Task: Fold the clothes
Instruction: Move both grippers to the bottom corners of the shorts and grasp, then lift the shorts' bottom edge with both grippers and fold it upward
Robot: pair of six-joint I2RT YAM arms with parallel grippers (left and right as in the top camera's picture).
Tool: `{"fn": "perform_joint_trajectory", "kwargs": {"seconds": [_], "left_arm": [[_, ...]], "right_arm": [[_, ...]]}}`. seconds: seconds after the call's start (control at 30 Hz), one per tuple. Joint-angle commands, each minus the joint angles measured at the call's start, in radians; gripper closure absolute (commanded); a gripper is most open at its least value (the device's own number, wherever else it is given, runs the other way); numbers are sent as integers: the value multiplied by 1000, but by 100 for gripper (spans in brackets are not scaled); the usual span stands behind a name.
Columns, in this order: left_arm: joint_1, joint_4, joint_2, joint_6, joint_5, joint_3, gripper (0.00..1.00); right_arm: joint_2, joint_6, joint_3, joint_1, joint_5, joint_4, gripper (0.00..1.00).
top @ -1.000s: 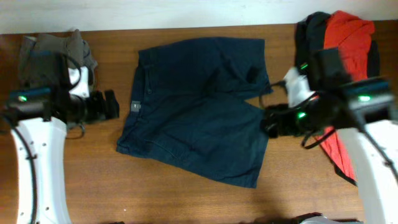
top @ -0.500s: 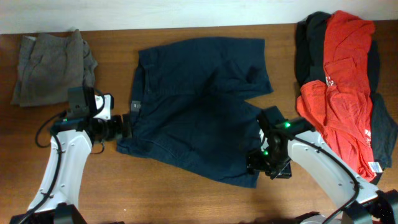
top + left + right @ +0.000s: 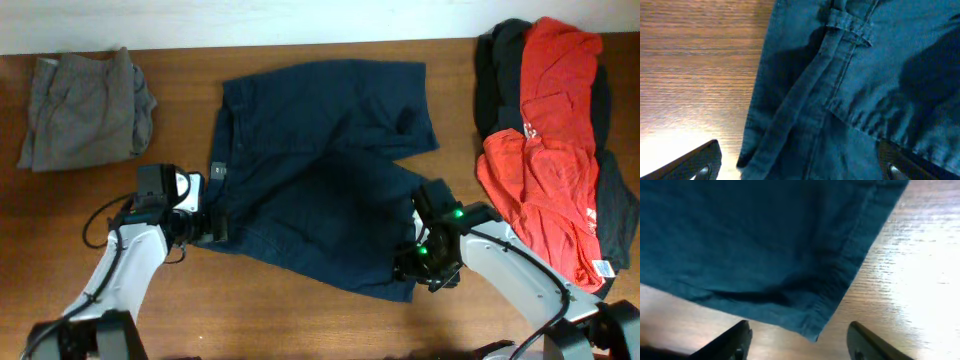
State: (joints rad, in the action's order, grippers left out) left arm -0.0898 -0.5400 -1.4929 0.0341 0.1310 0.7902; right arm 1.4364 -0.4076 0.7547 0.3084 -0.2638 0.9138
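Note:
Dark navy shorts (image 3: 320,170) lie spread flat mid-table, waistband to the left and legs to the right. My left gripper (image 3: 215,225) is at the waistband's near corner. In the left wrist view it (image 3: 800,167) is open, with the waistband edge and a belt loop (image 3: 847,30) lying between its wide-set fingers (image 3: 697,165). My right gripper (image 3: 410,265) is at the near leg's hem corner. In the right wrist view it (image 3: 800,342) is open, and the hem corner (image 3: 815,327) points down between its fingers (image 3: 867,342) without being pinched.
Folded grey shorts (image 3: 85,110) sit at the back left. A red T-shirt (image 3: 545,150) lies over black garments (image 3: 495,70) at the right edge. Bare wooden table (image 3: 300,320) runs along the front.
Both arms swung in to the shorts' near edge, the left to the waistband corner and the right to the leg hem corner. The right jaws have narrowed somewhat.

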Motion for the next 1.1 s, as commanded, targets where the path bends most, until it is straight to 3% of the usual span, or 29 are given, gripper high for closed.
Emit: {"fn": "perform_joint_trajectory", "kwargs": {"seconds": [0.0, 0.1, 0.23, 0.27, 0.37, 0.5, 0.6, 0.63, 0.7, 0.8, 1.07], "left_arm": [[3, 5, -69, 4, 11, -8, 1], [3, 6, -116, 4, 11, -8, 2], [3, 0, -165, 4, 11, -8, 10], [3, -5, -170, 4, 11, -8, 20], [3, -11, -171, 4, 11, -8, 24], [3, -13, -171, 4, 12, -8, 43], [3, -8, -171, 4, 51, -8, 57], [3, -2, -171, 4, 69, -8, 62], [3, 16, -171, 4, 95, -8, 72], [3, 32, -170, 5, 98, -5, 97], [2, -86, -126, 5, 81, 87, 99]], "right_arm": [[-10, -21, -43, 7, -13, -15, 37], [-10, -21, -62, 7, -18, -26, 42], [-5, -20, -92, 7, -43, -72, 54], [1, -19, -105, 7, -59, -95, 58], [32, -14, -113, 7, -66, -114, 61], [74, -8, -113, 7, -82, -132, 68], [80, -10, -112, 6, -92, -146, 94], [80, -10, -110, 6, -92, -148, 96], [80, -10, -98, 5, -92, -148, 96], [79, -9, -47, 5, -92, -116, 96], [39, 33, 210, 3, 13, 179, 96]]}}
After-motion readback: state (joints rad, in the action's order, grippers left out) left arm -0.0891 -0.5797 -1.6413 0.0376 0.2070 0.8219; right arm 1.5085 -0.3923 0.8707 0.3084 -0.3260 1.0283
